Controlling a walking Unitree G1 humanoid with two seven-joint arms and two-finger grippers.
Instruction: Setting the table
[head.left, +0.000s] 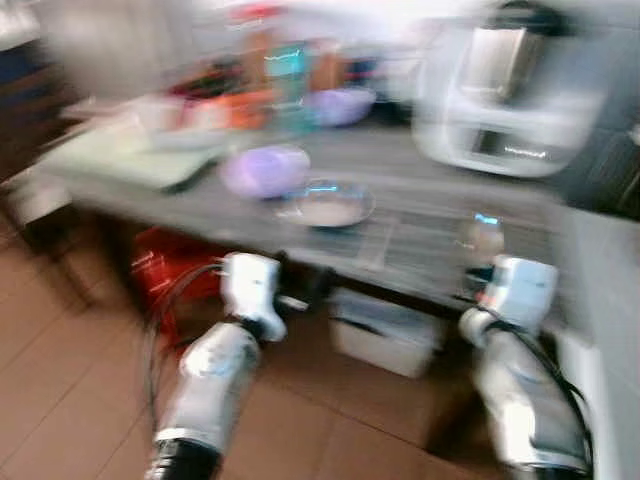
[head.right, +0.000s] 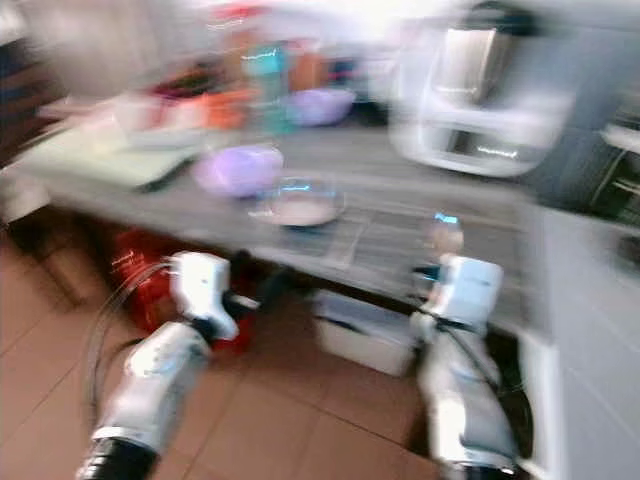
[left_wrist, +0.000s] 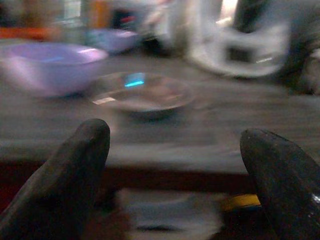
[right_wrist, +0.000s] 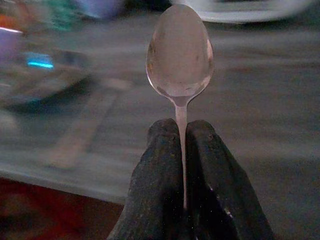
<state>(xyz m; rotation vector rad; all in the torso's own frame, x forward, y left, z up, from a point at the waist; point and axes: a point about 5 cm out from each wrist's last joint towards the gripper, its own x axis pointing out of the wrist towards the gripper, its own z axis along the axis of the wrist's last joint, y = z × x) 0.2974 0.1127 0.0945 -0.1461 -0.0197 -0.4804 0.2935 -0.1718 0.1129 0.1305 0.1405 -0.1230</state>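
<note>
Right end effector (right_wrist: 182, 150) pinched tight on a spoon (right_wrist: 180, 55) — handle between the fingers, bowl sticking up past the tips, over the grey bench (head.left: 430, 235). Left end effector (left_wrist: 175, 165) gapes wide, holding nothing — just ahead of it sits a shallow metal bowl (left_wrist: 142, 95), a lilac bowl (left_wrist: 50, 65) beside that. Head views are blurred.
</note>
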